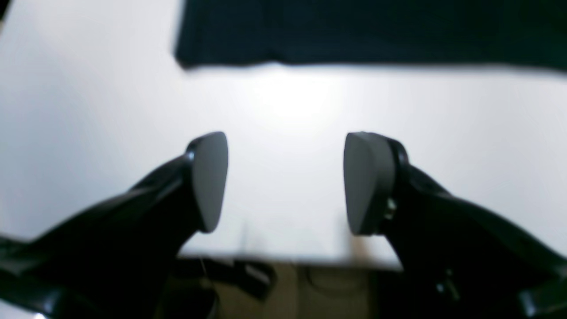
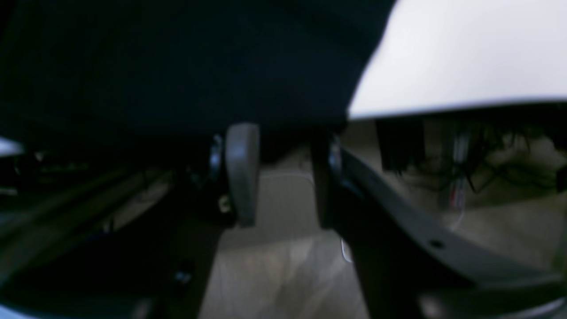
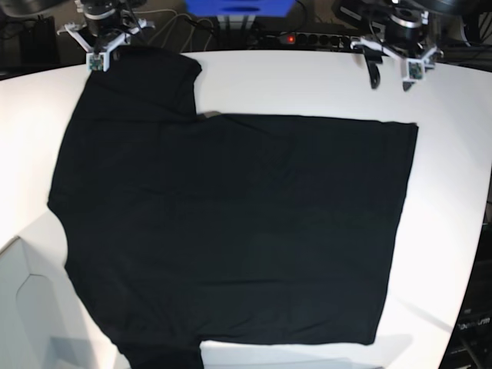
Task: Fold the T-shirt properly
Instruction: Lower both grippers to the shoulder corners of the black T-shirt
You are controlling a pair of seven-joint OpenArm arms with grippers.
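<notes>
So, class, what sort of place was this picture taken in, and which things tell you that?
Most likely a robotics lab or test bench, not a home. A black T-shirt lies spread on a bare white table, two robot arms are mounted at its far edge, and a power strip with cables sits behind them.

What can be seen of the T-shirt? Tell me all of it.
The T-shirt is plain black, soft, matte cloth, spread flat and unfolded on the white table, covering most of it. One short sleeve points toward the far left corner, reaching the edge there. No tag or print shows. Neither gripper holds it.
</notes>
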